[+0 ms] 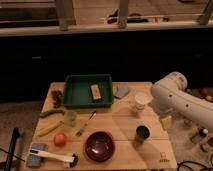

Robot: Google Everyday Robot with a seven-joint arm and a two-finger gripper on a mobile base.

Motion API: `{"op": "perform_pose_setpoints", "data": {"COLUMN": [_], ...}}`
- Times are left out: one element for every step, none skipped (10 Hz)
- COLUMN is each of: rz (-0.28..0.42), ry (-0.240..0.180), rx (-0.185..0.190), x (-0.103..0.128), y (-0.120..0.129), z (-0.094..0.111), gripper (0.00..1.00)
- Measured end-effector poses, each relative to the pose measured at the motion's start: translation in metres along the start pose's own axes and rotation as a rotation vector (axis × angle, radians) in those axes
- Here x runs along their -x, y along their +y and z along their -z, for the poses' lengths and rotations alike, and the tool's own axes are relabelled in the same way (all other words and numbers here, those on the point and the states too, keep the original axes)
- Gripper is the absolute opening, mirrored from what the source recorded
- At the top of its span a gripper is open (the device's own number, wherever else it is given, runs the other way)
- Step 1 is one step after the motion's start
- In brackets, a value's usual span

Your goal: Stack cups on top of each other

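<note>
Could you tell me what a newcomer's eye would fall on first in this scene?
The bulky white robot arm looming over the right side of the wooden table stands out first, its gripper hanging low by the right edge between the cream-white cup and the dark cup. Next comes the green tray at the back centre, and the dark red bowl near the front edge.

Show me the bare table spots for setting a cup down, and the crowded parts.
Bare wood lies mid-table between the green tray, fork, cream cup and dark cup, and at the front right corner past the dark cup. The left side is crowded: green cup, orange, brush, red bowl. The pincer hangs at the right edge.
</note>
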Motion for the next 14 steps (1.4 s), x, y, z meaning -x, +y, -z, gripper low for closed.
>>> {"op": "perform_pose_setpoints", "data": {"rz": [0.016, 0.036, 0.056, 0.072, 0.087, 0.104, 0.115, 0.131, 0.152, 0.167, 0.184, 0.201, 0.222, 0.237], "ry": [0.001, 0.003, 0.005, 0.006, 0.007, 0.008, 0.009, 0.010, 0.010, 0.010, 0.011, 0.011, 0.011, 0.012], "rx": [0.001, 0.003, 0.005, 0.007, 0.009, 0.012, 0.012, 0.014, 0.016, 0.018, 0.019, 0.021, 0.023, 0.024], "x": [0.001, 0.001, 0.002, 0.002, 0.003, 0.003, 0.003, 0.004, 0.005, 0.006, 0.006, 0.006, 0.007, 0.007], "y": [0.000, 0.001, 0.001, 0.001, 0.001, 0.002, 0.002, 0.001, 0.001, 0.002, 0.002, 0.002, 0.002, 0.002], "z": [-0.001, -0.002, -0.003, -0.006, -0.007, -0.009, -0.009, -0.010, -0.013, -0.015, -0.016, -0.018, -0.020, -0.021], "gripper": [0.80, 0.80, 0.80, 0.80, 0.80, 0.80, 0.80, 0.80, 0.80, 0.80, 0.80, 0.80, 0.80, 0.80]}}
